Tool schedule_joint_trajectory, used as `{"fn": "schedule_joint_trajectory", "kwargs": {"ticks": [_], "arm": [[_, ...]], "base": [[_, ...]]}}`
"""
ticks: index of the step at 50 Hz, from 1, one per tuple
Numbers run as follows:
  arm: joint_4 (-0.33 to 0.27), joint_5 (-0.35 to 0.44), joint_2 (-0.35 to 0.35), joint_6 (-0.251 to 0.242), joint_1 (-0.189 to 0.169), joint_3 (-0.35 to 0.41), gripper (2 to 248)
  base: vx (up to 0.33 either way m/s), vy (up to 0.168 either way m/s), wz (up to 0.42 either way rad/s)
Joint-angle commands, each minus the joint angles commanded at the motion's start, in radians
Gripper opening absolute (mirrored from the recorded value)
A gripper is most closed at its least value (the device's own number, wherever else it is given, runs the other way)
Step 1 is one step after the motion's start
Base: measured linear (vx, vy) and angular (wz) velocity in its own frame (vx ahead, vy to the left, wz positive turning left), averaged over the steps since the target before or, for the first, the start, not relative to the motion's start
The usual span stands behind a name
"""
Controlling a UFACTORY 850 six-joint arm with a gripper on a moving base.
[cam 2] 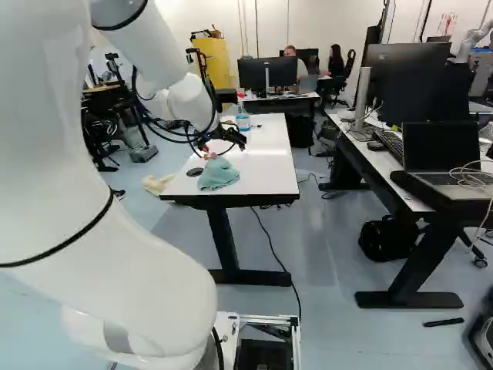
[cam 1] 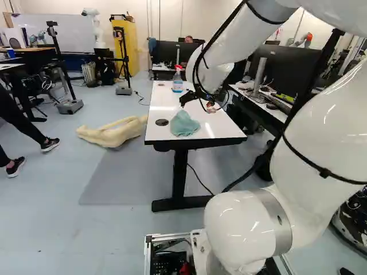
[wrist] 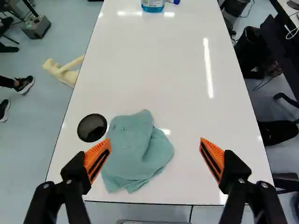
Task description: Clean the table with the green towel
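With gripper spread wide, centre over the towel, bunched on the surface near its close edge; descend gently, pinch 1 thick fold (clear of the black disc), then wipe toward the spray bottle.

Teal towel, white tabletop — black leg

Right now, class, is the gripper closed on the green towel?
No, the gripper stands wide open, and the green towel lies on the white table.
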Motion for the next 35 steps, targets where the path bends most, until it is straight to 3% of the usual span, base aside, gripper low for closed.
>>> {"fn": "schedule_joint_trajectory", "kwargs": {"ticks": [35], "arm": [[0.000, 0.249, 0.054, 0.000, -0.005, 0.176, 247]], "base": [[0.000, 0.000, 0.000]]}}
